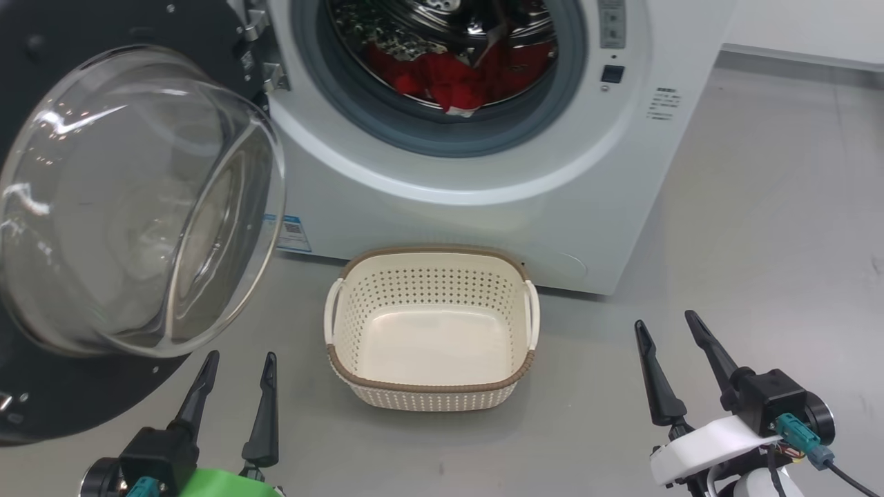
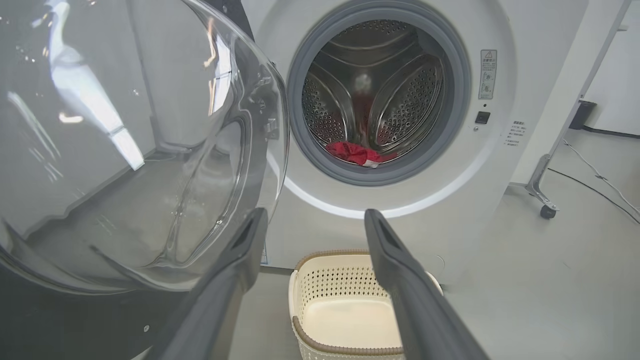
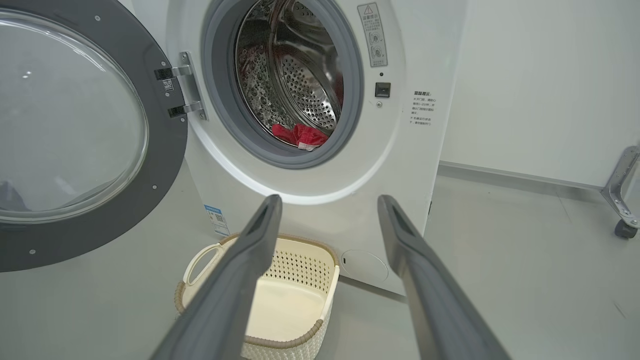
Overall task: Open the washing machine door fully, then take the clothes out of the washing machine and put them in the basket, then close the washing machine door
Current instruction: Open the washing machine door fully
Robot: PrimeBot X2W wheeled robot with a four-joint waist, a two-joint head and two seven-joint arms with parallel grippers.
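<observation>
The white washing machine (image 1: 483,200) stands ahead with its round black door (image 1: 131,200) swung wide open to the left, glass bowl bulging toward me. Red clothes (image 1: 456,79) lie at the bottom of the steel drum, seen also as clothes (image 2: 357,152) and clothes (image 3: 300,135). The cream basket (image 1: 431,386) sits empty on the floor in front of the machine. My left gripper (image 1: 238,366) is open at the lower left, just below the door's rim, holding nothing. My right gripper (image 1: 666,328) is open at the lower right, apart from the basket.
Grey floor (image 1: 760,241) stretches to the right of the machine. A metal frame leg with a castor (image 2: 547,210) and a cable lie on the floor at the far right. A white wall (image 3: 540,75) rises behind.
</observation>
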